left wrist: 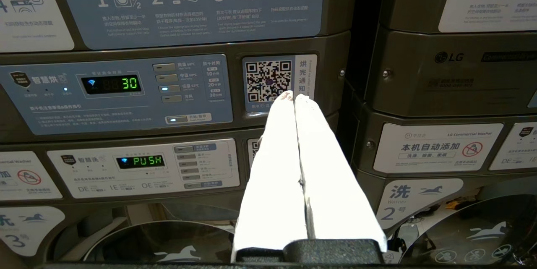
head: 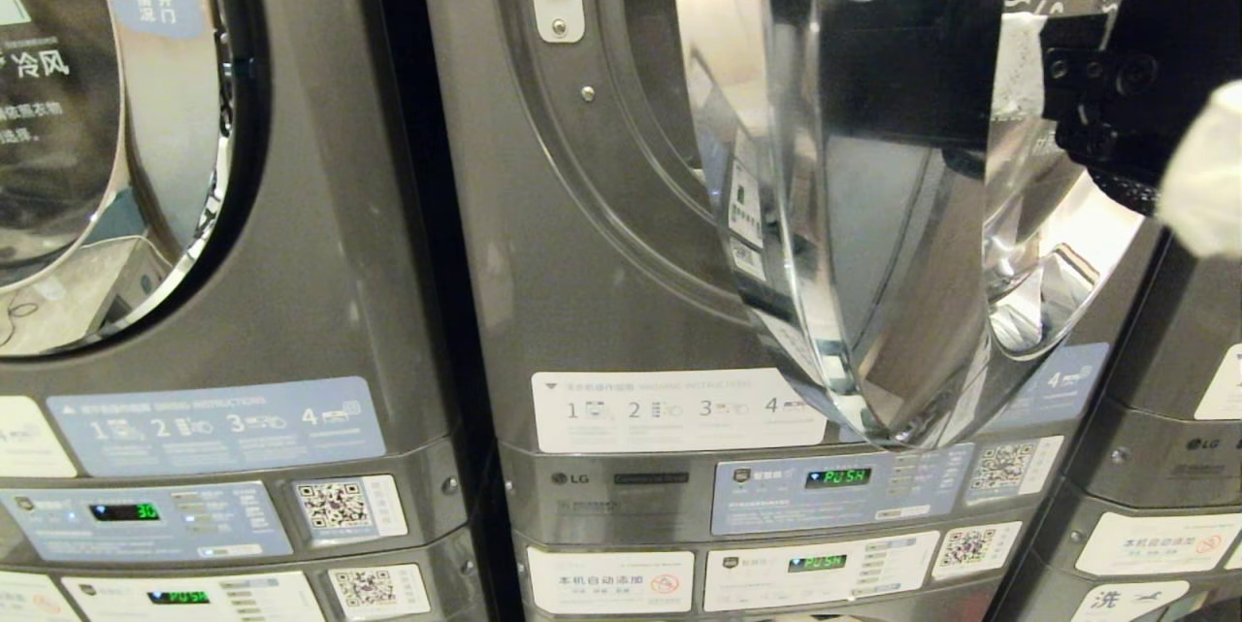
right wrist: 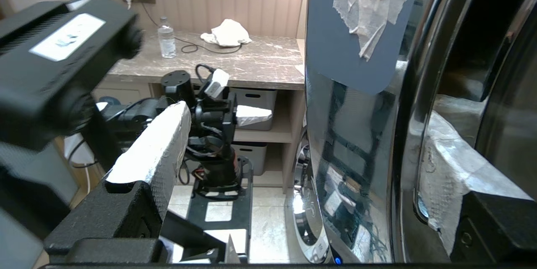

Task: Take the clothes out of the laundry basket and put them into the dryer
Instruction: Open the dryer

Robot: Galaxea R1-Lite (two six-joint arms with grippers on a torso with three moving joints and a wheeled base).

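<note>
Chrome-rimmed dryer (head: 621, 244) door edge between right end effector (right wrist: 293, 143) open fingers

The dryer (head: 543, 244) in the middle is standing with its chrome-rimmed door (head: 873, 244) swung out toward us, edge-on, hiding much of the drum opening. The right gripper (head: 1179, 151) is hovering at the door's far side, up by the frame's right edge, one white-wrapped finger (head: 1208, 176) showing. Green "PUSH" is glowing on the panel (head: 839, 491) beneath. Another machine (head: 194, 214), door closed, is sitting alongside on the left.
</note>
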